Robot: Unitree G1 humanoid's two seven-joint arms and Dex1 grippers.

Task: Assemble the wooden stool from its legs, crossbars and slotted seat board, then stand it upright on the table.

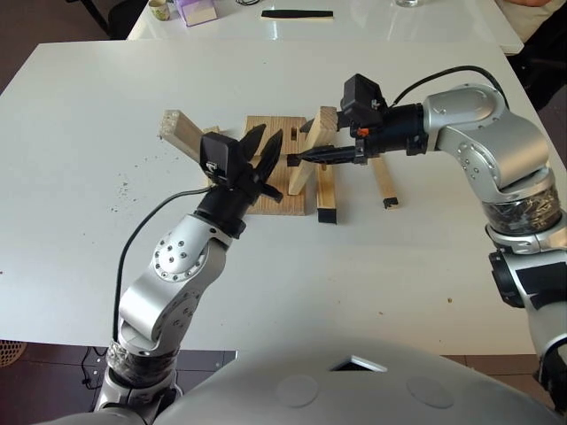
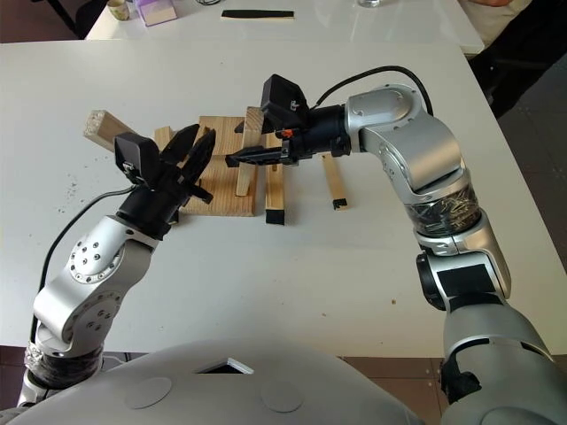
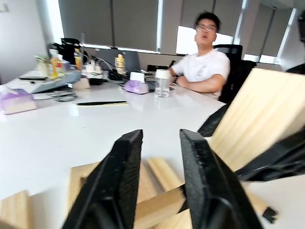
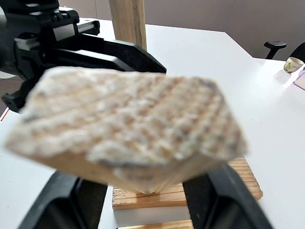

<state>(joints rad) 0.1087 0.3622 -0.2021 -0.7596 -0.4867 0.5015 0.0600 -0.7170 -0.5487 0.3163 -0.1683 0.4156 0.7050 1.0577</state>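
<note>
Board (image 1: 276, 205) flat at centre of the head view. Over its left half, left gripper (image 1: 267, 135), fingers spread partway, nothing between them. At its right edge, leg (image 1: 322, 122), tilted, top toward upper right, lower end over the board, touching or not impossible to tell. Clamped across the middle by right gripper (image 1: 297, 159), reaching in from the right of the frame. Another leg (image 1: 180, 133) already standing in the left side of the board, loose leg (image 1: 326, 193) just right of it, thin stick (image 1: 384, 181) farther right. Left wrist view: fingers (image 3: 119, 186) parted with a clear gap, empty. Board (image 3: 78, 174) low in frame under them, leg (image 3: 257, 119) at right, near the fingers but apart. Right wrist view: leg (image 4: 128, 119) end-on across the middle, pinched between both fingers (image 4: 224, 200) at the bottom. Left gripper (image 4: 109, 50) behind at upper left, board (image 4: 238, 188) at lower right. Likely trouble: tilted leg wedging in its slot or skating off, with nothing pinning the board and the board apt to slide under a push. Also some chance of a finger clash, given the left gripper so close to leg and right gripper.
</note>
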